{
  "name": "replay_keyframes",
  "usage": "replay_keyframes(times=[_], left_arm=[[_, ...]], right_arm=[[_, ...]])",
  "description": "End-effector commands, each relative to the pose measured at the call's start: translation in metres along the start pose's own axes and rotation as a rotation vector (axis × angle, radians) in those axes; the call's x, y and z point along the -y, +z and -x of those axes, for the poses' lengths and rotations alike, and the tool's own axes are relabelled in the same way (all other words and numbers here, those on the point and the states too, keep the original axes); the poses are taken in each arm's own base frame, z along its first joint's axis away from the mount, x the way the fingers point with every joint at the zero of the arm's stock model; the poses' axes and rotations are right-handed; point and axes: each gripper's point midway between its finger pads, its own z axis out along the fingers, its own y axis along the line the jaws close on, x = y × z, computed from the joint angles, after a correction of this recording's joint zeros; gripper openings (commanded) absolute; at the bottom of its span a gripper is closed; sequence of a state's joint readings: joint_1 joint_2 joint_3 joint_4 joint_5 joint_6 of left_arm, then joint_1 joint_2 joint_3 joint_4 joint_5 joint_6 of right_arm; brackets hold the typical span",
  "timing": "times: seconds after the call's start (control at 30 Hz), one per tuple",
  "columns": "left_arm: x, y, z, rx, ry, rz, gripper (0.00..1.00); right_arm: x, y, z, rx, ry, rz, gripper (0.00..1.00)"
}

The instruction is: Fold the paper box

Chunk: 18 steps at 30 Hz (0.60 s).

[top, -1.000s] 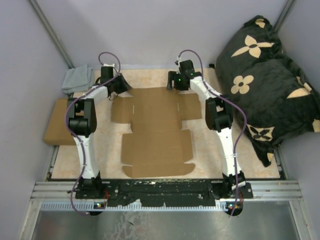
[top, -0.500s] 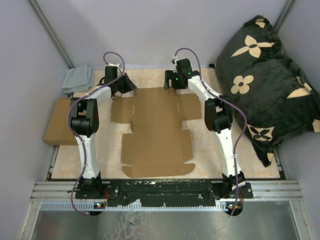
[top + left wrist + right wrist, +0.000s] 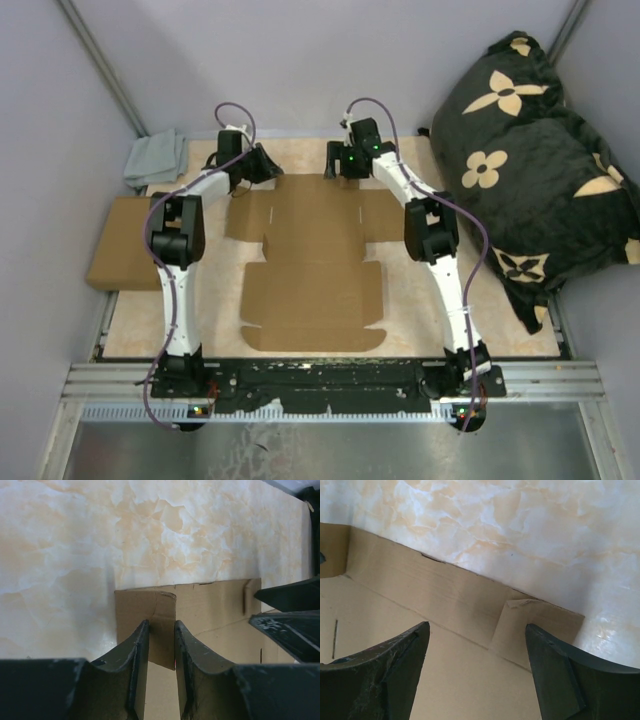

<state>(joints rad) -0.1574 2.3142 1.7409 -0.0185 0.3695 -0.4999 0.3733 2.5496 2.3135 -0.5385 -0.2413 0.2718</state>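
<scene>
While its fingers (image 3: pixel 140 650) stand only a narrow slot apart, the left claw (image 3: pixel 161 625) sits at the far left corner of the paper box (image 3: pixel 210 610). A small corner flap fills that slot in the left wrist view. Whether the pads actually pinch the flap or merely bracket it, I cannot tell. The flap looks raised a little and throws a shadow on the bench (image 3: pixel 150 530) to its left. Past the flap, the far edge of the cardboard runs right toward the dark fingers of the other arm at the edge of the picture.

The right claw (image 3: pixel 477 630) is released, jaws spread wide, over the far right corner of the paper box (image 3: pixel 420 595). Between its fingers (image 3: pixel 560 675) lie a long strip along the far edge, creased from the main panel, and a short tab at the strip's right end. Marbled bench (image 3: pixel 520 520) shows beyond.

From above, the left claw (image 3: pixel 262 165) and right claw (image 3: pixel 335 165) are both at the far edge of the paper box (image 3: pixel 310 260), one near each far corner. The sheet lies mostly flat in the middle of the bench (image 3: pixel 420 300), with its side flaps spread out and its rounded near flap close to the arm bases. A plain brown carton (image 3: pixel 120 255) rests at the left edge of the bench, apart from the sheet. A grey cloth (image 3: pixel 155 158) lies at the far left corner. A black cushion with cream flowers (image 3: pixel 530 150) is slumped at the right.
</scene>
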Motion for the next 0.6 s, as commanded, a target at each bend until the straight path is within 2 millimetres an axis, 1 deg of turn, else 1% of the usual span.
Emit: replay_keyframes(times=[0.0, 0.17, 0.23, 0.3, 0.4, 0.57], left_arm=[[-0.008, 0.014, -0.028, -0.071, -0.035, -0.002, 0.32], [-0.01, 0.021, -0.039, -0.107, -0.044, 0.018, 0.33], [-0.013, 0.023, -0.044, -0.128, -0.054, 0.03, 0.33], [-0.011, 0.024, -0.047, -0.141, -0.057, 0.028, 0.33], [-0.005, 0.019, -0.043, -0.128, -0.043, 0.024, 0.35], [0.007, 0.013, -0.031, -0.105, -0.011, 0.022, 0.35]], right_arm=[[-0.004, 0.015, -0.018, -0.048, 0.005, 0.02, 0.78], [0.002, 0.023, -0.032, -0.08, 0.018, 0.01, 0.78], [0.003, 0.024, -0.036, -0.086, 0.02, 0.008, 0.78], [0.004, 0.024, -0.037, -0.089, 0.021, 0.005, 0.78], [0.005, 0.024, -0.039, -0.092, 0.02, 0.001, 0.78], [0.004, 0.024, -0.038, -0.088, 0.021, 0.005, 0.78]])
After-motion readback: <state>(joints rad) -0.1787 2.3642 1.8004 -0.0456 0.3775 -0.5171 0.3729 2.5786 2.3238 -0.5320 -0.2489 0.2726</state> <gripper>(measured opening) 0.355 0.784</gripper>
